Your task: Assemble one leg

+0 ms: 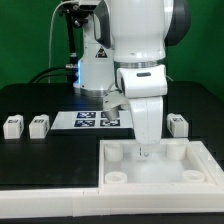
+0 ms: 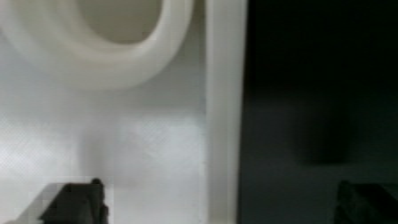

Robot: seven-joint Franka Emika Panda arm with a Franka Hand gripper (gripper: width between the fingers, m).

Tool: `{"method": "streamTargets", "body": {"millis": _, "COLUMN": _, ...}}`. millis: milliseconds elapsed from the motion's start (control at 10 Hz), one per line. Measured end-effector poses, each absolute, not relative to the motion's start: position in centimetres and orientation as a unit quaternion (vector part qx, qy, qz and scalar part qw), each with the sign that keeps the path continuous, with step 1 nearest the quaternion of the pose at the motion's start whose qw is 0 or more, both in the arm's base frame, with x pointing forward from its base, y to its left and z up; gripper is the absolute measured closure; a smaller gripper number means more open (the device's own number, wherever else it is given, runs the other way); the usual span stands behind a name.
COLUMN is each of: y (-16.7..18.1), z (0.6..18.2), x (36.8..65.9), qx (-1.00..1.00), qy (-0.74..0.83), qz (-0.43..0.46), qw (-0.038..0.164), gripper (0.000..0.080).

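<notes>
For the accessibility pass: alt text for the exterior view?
A white robot arm reaches down over a white square tray with round corner sockets on a black table, jaws low over the tray's far side. A tagged white leg and a second leg sit at the exterior view's left, a third leg at its right, the marker board beyond the tray.

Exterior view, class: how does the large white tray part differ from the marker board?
The tray part is thick, with a raised rim and round sockets; the marker board is thin and flat. The tray part is plain white; the marker board carries black-and-white tags. Both lie on the black table.
</notes>
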State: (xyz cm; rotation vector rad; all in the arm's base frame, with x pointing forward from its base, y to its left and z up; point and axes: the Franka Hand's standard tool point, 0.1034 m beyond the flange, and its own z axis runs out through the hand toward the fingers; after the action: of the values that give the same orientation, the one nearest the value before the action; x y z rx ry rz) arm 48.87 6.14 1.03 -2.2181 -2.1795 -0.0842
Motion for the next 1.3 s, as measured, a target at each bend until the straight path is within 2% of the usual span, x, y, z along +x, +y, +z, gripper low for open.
{"method": "streamTargets", "body": {"millis": 200, "y": 6.2, "z": 1.2, "x": 48.9, "qx": -0.718, "qy": -0.695, "qz": -0.027, "qw": 0.015, "gripper": 0.015}}
{"method": "streamTargets", "body": {"millis": 500, "y": 8.0, "z": 5.0, "x": 47.7, "qx": -0.766, "qy": -0.642, "qz": -0.036, "qw": 0.0, "gripper": 0.015}}
{"method": "streamTargets", "body": {"millis": 600, "y": 9.1, "z": 5.6, "x": 47.2, "qx": -0.791, "qy": -0.61, "qz": -0.04, "qw": 0.001, "gripper": 0.015}}
{"method": "streamTargets", "body": {"millis": 900, "y": 11.4, "z": 6.1, "x": 46.7, "qx": -0.872, "qy": -0.487, "qz": -0.046, "qw": 0.008, "gripper": 0.015}}
{"method": "streamTargets", "body": {"millis": 1300, "y": 11.5, "z": 6.2, "x": 46.9, "qx": -0.944, "qy": -0.326, "qz": -0.045, "qw": 0.022, "gripper": 0.015}}
